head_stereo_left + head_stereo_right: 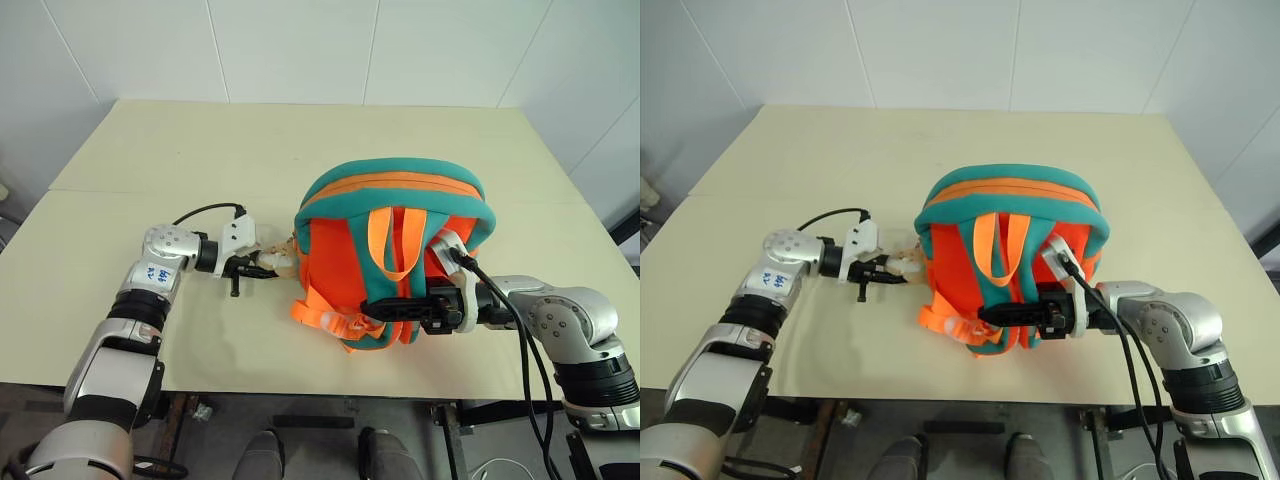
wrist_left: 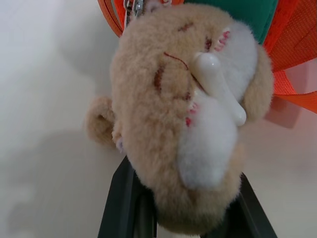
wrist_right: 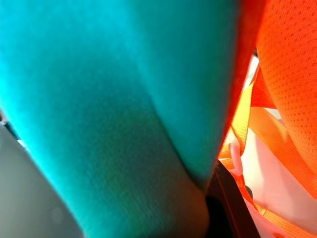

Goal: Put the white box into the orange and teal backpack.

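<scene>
Backpack (image 1: 395, 255) lies on the table (image 1: 150, 170), a little to the robot's right of the middle and toward the near edge, with its strap side facing up. Its long axis runs roughly from the near edge toward the far wall: the rounded teal-edged top points away from the robot, and the bottom, with loose orange webbing (image 1: 318, 308), points back toward it. An orange loop handle (image 1: 390, 245) lies down the middle of the orange panel between the teal straps. On the pack's left side, touching it, hangs a tan plush toy (image 2: 183, 114), clipped near the orange webbing; in the left wrist view it has a white muzzle and a small white bone-shaped piece across its face. The left gripper (image 1: 262, 266) reaches in from the left, pointing toward the pack, and its two black fingers are closed narrowly on the toy, one finger (image 2: 124, 203) on each side of the toy's lower end. The right gripper (image 1: 395, 306) comes in from the right, pointing left across the pack's near end; its fingers are pinched tight on a teal strap (image 3: 124, 114), which lies close against the right wrist camera with orange mesh and webbing beside it. No frame lets me tell where the white box is.
</scene>
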Robot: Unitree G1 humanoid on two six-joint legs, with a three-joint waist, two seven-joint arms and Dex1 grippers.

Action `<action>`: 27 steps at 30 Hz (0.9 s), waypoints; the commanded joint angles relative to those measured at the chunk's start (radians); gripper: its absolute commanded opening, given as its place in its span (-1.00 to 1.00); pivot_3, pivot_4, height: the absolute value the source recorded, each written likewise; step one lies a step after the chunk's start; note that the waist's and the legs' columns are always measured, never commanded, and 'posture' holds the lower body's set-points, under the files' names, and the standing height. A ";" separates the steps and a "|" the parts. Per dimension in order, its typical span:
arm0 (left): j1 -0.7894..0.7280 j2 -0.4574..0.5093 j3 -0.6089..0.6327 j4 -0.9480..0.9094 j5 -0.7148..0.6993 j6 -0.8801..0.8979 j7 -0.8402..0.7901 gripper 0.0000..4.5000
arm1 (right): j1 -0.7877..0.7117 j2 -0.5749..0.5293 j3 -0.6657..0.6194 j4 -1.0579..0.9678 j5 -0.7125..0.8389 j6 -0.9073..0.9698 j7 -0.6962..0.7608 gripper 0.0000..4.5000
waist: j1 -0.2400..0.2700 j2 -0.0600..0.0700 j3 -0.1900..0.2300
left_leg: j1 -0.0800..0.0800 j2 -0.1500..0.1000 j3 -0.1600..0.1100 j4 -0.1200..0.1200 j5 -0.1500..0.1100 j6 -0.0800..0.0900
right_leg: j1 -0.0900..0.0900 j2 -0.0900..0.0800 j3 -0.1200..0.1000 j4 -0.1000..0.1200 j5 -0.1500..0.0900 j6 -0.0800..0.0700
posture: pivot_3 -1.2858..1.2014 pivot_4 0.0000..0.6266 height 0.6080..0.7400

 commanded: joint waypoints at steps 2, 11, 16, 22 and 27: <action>0.138 0.042 0.043 -0.193 -0.048 0.131 -0.010 -0.71 | 0.062 -0.018 0.020 -0.051 -0.142 -0.188 0.011 -0.99 | -0.001 0.000 -0.001 | 0.000 0.000 0.000 0.000 0.000 0.000 | 0.001 0.000 0.000 0.000 0.000 0.000 | 0.03 -0.52 1.00; 0.526 0.195 0.228 -0.812 -0.227 0.445 0.068 0.51 | 0.159 -0.106 -0.156 -0.062 -0.199 -0.345 0.016 0.40 | -0.022 0.000 0.000 | 0.002 0.000 0.000 -0.001 0.000 0.000 | 0.000 0.000 0.001 0.000 0.000 -0.001 | 0.03 -0.52 1.00; 0.682 0.222 0.350 -1.018 -0.303 0.578 0.165 1.00 | 0.238 -0.166 -0.266 -0.051 -0.185 -0.374 0.034 0.99 | -0.019 0.000 0.000 | 0.002 0.000 0.000 -0.001 0.000 0.000 | 0.001 0.000 0.001 -0.002 -0.002 -0.004 | 0.03 -0.52 1.00; 0.712 0.233 0.384 -1.091 -0.346 0.595 0.181 1.00 | 0.257 -0.240 -0.278 0.078 -0.304 -0.541 0.108 0.99 | -0.024 0.000 0.000 | 0.007 0.000 0.004 -0.001 0.001 0.001 | 0.006 -0.001 0.003 -0.008 -0.006 -0.017 | 0.03 -0.52 1.00; 0.651 0.262 0.357 -1.040 -0.336 0.556 0.143 1.00 | 0.176 -0.238 -0.246 0.190 -0.377 -0.652 0.139 0.99 | -0.036 0.000 0.000 | 0.013 0.001 0.009 -0.002 0.001 0.001 | 0.013 -0.001 0.005 -0.013 -0.002 -0.019 | 0.03 -0.52 1.00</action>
